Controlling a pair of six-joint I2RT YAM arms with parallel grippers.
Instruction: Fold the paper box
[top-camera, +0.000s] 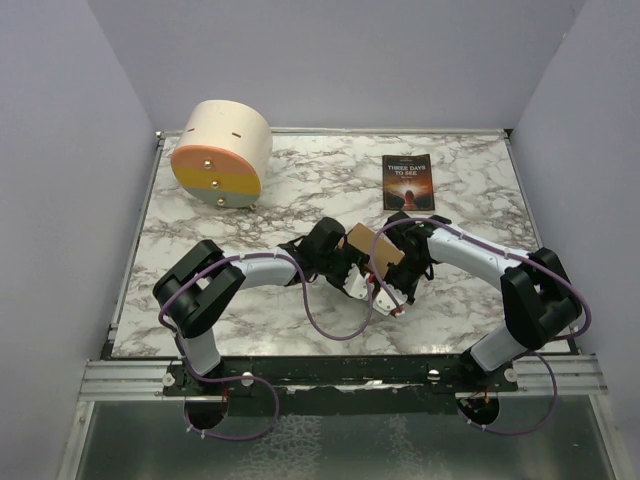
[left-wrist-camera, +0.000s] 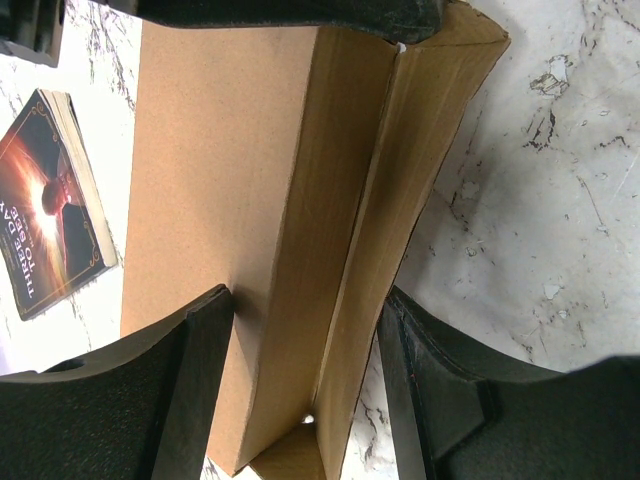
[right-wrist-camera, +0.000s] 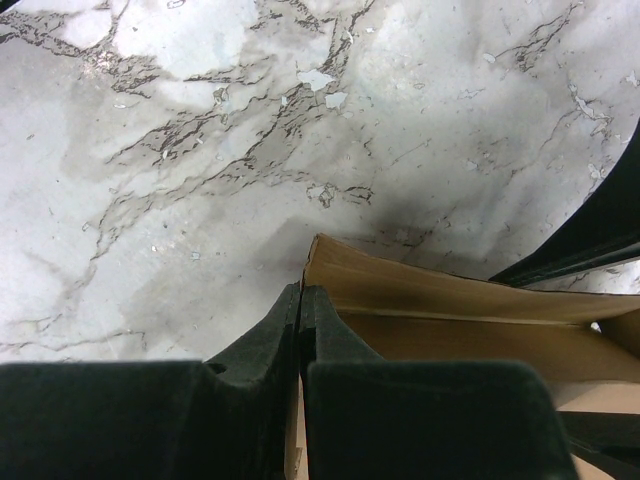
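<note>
Paper box (top-camera: 375, 248) sat partly folded at mid-bench (top-camera: 480, 190), held between both arms. The left gripper (left-wrist-camera: 305, 330) clamped its folded body from either side. The right gripper (right-wrist-camera: 300, 305) pinched one wall edge, fingers nearly meeting.

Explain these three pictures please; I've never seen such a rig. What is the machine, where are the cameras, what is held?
The machine is two robot arms bolted at the near edge of a marble table. The wide picture looks down from above and behind: left arm on the left, right arm on the right. The other two come from a camera on each wrist; the dark shapes at the bottom are that arm's own fingers. Between the arms is the paper box, brown cardboard, partly folded. The left gripper clamps it from both sides; the right gripper pinches one edge. A dark book and a cream cylinder sit farther back, untouched.
</note>
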